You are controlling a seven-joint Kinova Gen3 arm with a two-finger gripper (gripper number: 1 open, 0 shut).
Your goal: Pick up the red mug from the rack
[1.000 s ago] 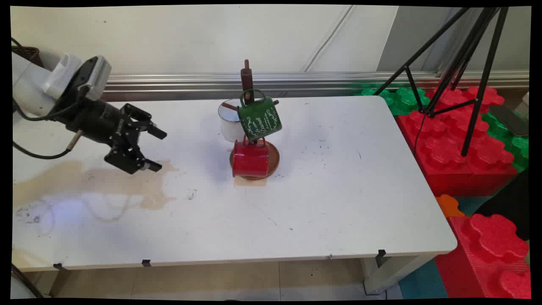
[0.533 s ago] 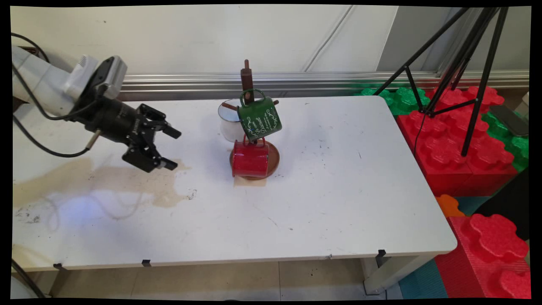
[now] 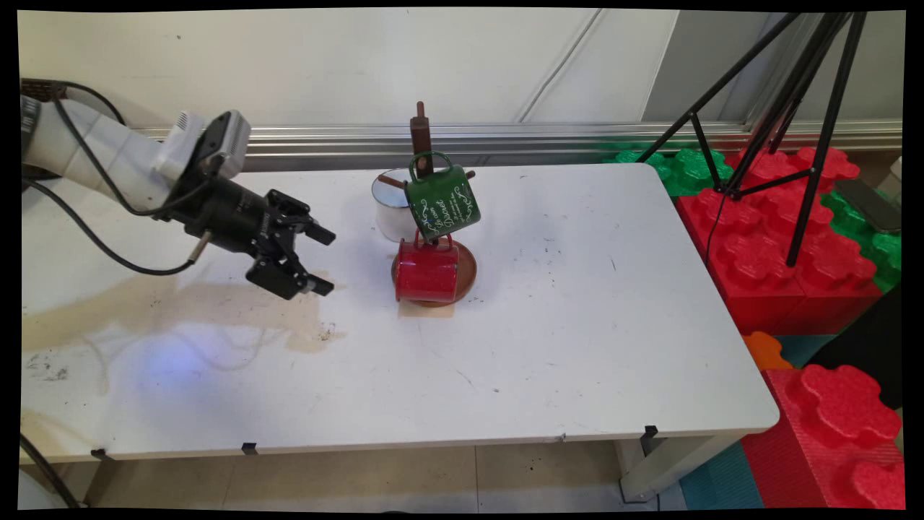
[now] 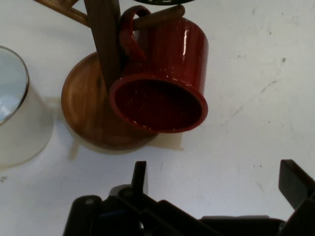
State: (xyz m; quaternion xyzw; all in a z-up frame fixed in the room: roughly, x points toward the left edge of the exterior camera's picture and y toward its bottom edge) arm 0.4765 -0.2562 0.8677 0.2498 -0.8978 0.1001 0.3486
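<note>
The white table (image 3: 577, 325) carries a brown stain (image 3: 180, 310) on its left part. Beyond its right edge stand red and green foam blocks (image 3: 787, 253) and a black tripod (image 3: 779, 101). Near the table's back middle rises a wooden mug stand (image 3: 421, 137) on a round base (image 4: 86, 108). A green mug (image 3: 442, 202) and a red mug (image 4: 162, 83) hang from its pegs; a white mug (image 3: 391, 206) hangs behind them. The gripper (image 3: 321, 261) hovers left of the red mug, apart from it, jaws wide open and empty.
</note>
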